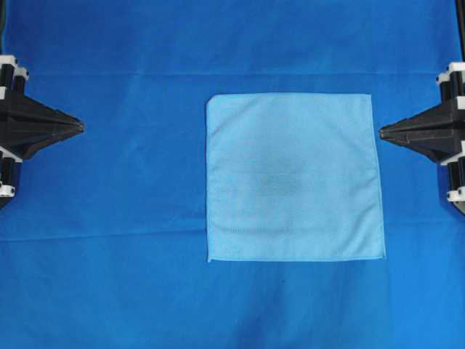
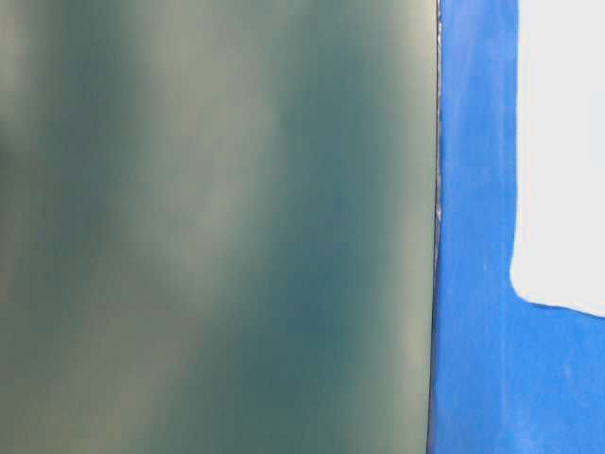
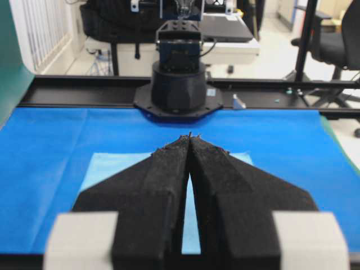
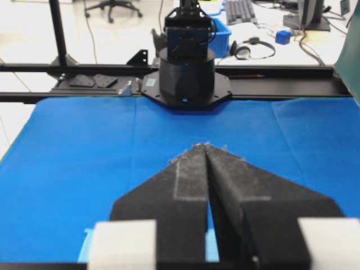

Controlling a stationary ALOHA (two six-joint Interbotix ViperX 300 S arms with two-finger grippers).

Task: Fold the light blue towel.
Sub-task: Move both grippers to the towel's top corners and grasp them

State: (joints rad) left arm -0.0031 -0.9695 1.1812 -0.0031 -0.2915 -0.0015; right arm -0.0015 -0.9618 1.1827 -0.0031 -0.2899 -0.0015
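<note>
Lying flat and unfolded, the light blue towel (image 1: 294, 177) sits right of centre on the counter's royal-blue sheet (image 1: 109, 254). We note the left gripper (image 1: 78, 126) well apart from it and the right gripper (image 1: 383, 132) just beside its edge, both sets of fingers clenched on nothing. Risks, in our judgement: pinching the sheet along with the hem, or dragging the towel askew.

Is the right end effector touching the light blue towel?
Apart. The overhead view shows blue table cover between the right end effector and the light blue towel.
</note>
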